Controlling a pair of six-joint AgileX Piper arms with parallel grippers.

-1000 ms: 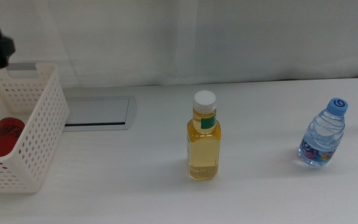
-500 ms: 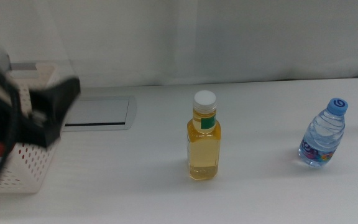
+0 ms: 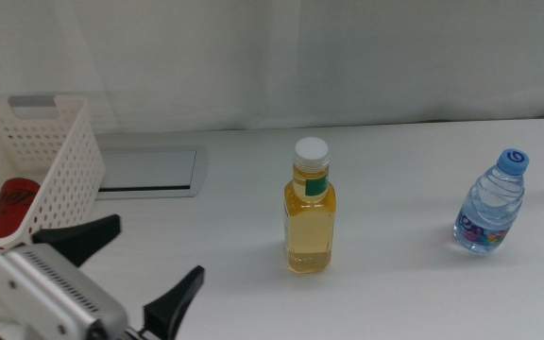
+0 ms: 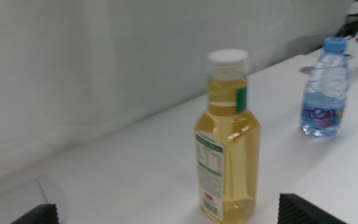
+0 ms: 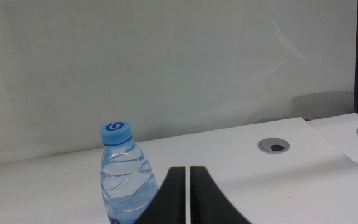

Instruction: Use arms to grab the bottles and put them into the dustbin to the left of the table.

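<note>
Left end effector (image 3: 144, 274) well above the table's (image 3: 395, 293) near-left, jaws spread wide and empty, aimed at the upright yellow bottle (image 3: 309, 208), red can (image 3: 8, 208) lying in the dustbin (image 3: 59, 179), water bottle (image 3: 491, 202) well right, right end effector (image 5: 180, 196) clenched beside it

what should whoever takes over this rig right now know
Left gripper: open, empty, well above the table's near left, facing the yellow-liquid bottle.
Right gripper: jaws nearly shut, empty, waiting on the near side of the water bottle.
Done: red can lies in the dustbin.
Left: the yellow-liquid bottle at centre and the water bottle at right, both standing.
</note>
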